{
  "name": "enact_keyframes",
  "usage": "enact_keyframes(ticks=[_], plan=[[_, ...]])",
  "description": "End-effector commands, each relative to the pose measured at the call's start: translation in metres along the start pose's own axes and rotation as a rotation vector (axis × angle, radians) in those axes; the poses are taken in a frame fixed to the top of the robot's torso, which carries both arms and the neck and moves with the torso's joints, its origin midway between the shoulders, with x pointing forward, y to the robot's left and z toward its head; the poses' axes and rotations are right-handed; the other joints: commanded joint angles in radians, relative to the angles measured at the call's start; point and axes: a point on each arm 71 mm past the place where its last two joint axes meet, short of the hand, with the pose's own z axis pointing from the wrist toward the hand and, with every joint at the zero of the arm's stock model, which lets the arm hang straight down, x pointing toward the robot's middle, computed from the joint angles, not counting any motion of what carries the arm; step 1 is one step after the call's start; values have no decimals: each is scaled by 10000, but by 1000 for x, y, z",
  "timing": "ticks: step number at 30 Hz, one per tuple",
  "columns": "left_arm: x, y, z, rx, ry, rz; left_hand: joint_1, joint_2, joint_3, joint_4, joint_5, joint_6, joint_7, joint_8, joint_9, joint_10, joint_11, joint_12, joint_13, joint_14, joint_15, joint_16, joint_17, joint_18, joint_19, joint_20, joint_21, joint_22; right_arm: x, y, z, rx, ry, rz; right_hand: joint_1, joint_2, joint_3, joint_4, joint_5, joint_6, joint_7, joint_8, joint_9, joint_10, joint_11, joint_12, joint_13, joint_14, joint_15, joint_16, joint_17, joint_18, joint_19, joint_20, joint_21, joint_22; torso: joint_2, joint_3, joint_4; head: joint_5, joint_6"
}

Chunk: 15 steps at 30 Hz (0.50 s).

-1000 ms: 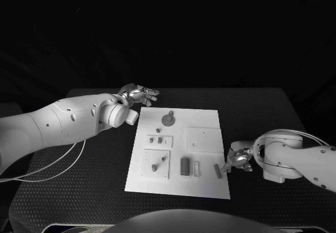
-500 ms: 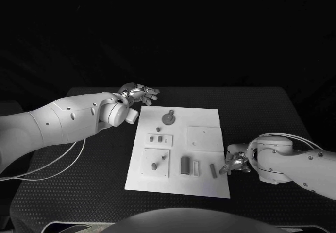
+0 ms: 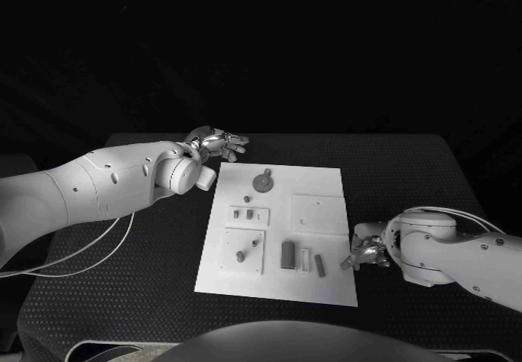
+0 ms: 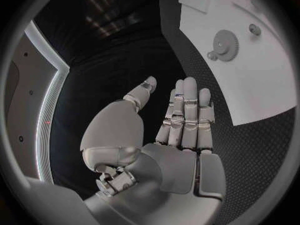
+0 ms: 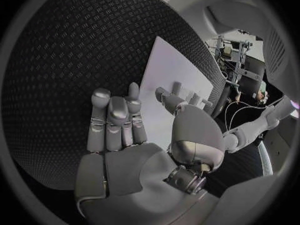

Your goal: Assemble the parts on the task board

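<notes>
The white task board (image 3: 277,283) lies mid-table. On it are a grey gear (image 3: 262,182) (image 4: 225,45) at the far end, a small peg (image 3: 248,200), a dark upright block (image 3: 288,256) and a slim grey bar (image 3: 320,263) lying flat beside a narrow white slot (image 3: 305,259). My right hand (image 3: 366,253) (image 5: 119,130) hovers at the board's right edge, fingers stretched out and thumb toward the board, holding nothing. My left hand (image 3: 218,142) (image 4: 178,120) hovers off the board's far left corner, fingers straight and empty.
A raised square plate (image 3: 319,213) sits right of centre on the board, and a smaller plate (image 3: 244,253) with a grey piece lies near left. A white cable (image 3: 109,241) loops on the black table at the left.
The slim grey bar has slid left from the board's right edge toward the white slot. My right hand has edged slightly closer to the board. The left hand stays put.
</notes>
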Motion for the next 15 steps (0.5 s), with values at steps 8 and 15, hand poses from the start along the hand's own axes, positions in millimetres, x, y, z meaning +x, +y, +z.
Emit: enact_keyframes(ticks=[8,15], plan=[[3,-1,0,57,195,12,-52,29,11,63,-1,-61,-4,64,-12,-21,15,18,16,12,23,-46,16,-26,-77,-357,-38,20,-22,4,-18,-257,-855,-107,60,-58,27,56,-16,-16,3,28,-3,62,-26,1,10,23,-61,22,16,150,66,-10,59,2,-9,0,-25,-11,56],[3,-1,0,53,205,14,-49,31,11,63,-1,-61,-4,66,-14,-19,14,18,17,14,22,-46,19,-26,-77,-358,-40,24,-30,9,-24,-367,-1088,-181,58,-76,46,99,-15,-6,-1,35,4,77,-30,3,10,31,-65,24,15,150,77,-15,66,1,-2,4,-4,-34,77]])
